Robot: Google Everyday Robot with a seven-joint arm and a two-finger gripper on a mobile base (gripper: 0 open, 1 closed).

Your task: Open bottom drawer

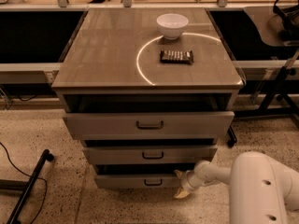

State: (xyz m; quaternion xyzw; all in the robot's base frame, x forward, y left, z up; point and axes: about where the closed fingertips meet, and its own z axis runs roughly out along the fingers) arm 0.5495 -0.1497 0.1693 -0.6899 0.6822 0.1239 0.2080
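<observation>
Speckled floor [117, 204], tool [180, 184] at bottom drawer [133, 181], right edge

One camera looks from high and in front, tilted down at the grey cabinet [103, 125]; its counter [103, 55] lies far, the floor [65, 190] near; the hand [181, 184] sits low right, near, beside the bottom drawer [126, 181].

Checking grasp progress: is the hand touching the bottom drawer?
Cannot tell. In the camera view the hand sits at the right end of the bottom drawer front, overlapping its edge, but no contact or gap shows plainly.
</observation>
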